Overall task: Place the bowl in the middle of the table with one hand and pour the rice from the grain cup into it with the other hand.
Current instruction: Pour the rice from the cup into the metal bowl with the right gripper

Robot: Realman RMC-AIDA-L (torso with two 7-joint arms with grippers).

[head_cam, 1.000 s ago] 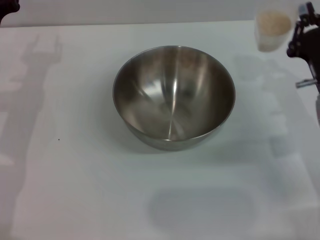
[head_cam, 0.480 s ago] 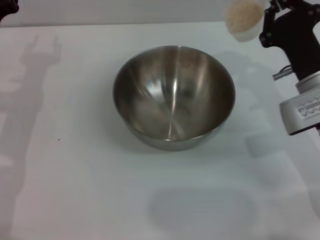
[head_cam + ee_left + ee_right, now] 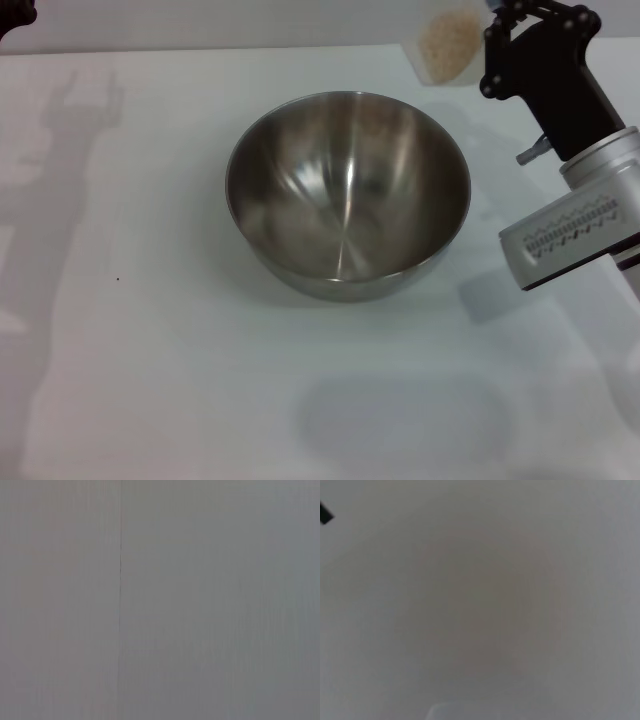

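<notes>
The steel bowl [image 3: 348, 195] stands upright in the middle of the white table [image 3: 150, 330], and its inside looks empty. My right gripper [image 3: 492, 45] is shut on the clear grain cup [image 3: 450, 45], which holds the rice [image 3: 447, 38]. It holds the cup in the air behind and to the right of the bowl's rim, tilted a little towards the bowl. A dark bit of my left gripper [image 3: 14, 16] shows at the far left corner, away from the bowl. Neither wrist view shows the bowl or the cup clearly.
My right arm's silver wrist [image 3: 575, 235] reaches over the table's right side, beside the bowl. Arm shadows lie on the table at the left [image 3: 60, 180] and at the front [image 3: 400, 415]. No other objects are in view.
My right arm has lifted the cup off the back right of the table and carried it left towards the bowl. The bowl and left arm have not moved.
</notes>
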